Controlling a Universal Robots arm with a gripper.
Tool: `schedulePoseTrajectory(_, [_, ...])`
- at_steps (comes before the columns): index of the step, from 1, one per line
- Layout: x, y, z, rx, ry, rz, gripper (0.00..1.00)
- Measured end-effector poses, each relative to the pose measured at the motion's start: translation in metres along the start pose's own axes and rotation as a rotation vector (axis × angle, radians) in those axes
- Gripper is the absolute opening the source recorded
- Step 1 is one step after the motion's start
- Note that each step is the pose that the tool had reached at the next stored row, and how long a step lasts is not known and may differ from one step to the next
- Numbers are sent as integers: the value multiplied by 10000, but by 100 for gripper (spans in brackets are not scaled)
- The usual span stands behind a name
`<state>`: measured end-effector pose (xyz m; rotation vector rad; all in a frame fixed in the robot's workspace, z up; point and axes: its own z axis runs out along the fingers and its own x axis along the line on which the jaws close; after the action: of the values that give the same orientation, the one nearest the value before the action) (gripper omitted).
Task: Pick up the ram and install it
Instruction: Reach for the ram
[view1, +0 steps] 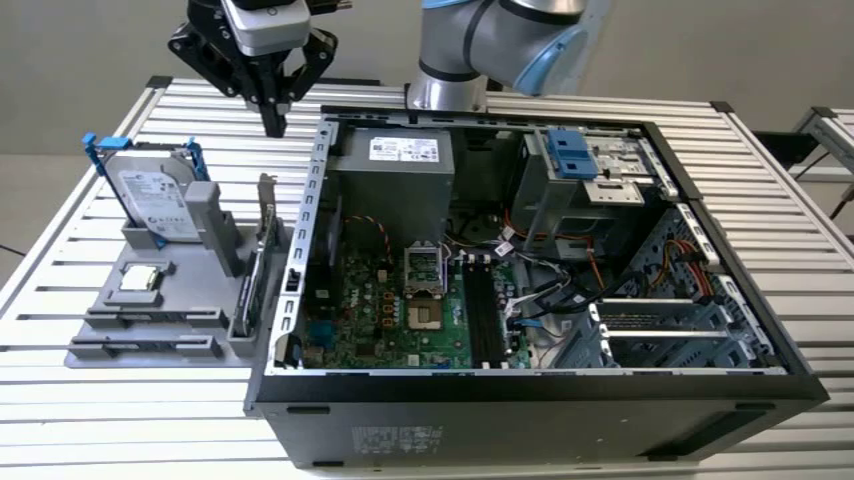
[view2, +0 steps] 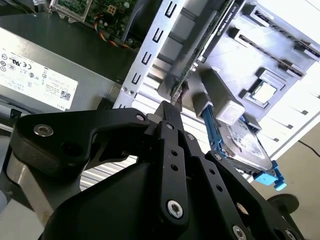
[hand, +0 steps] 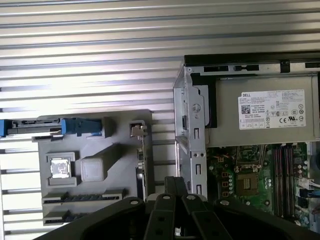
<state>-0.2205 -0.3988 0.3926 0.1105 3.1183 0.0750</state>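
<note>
Bright, even light floods the slatted surface (view1: 120, 420), and in the first wrist view glare whitens the slats just beyond the grey holder (hand: 125, 165). Inside the open computer case (view1: 534, 400) it turns dim, with shadow pooling under the walls. In the second wrist view the black pincer (view2: 169, 107) looms dark against a washed-out background.

Slatted worktop (hand: 90, 50); grey parts tray (hand: 127, 167) w/ CPU chip (hand: 60, 167), just beside open PC case (hand: 192, 125). Black jaws overlap tray edge & case wall.
</note>
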Motion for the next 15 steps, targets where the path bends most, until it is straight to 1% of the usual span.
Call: schedulePoseTrajectory(15, [97,-7,-2,0,0,-1,0])
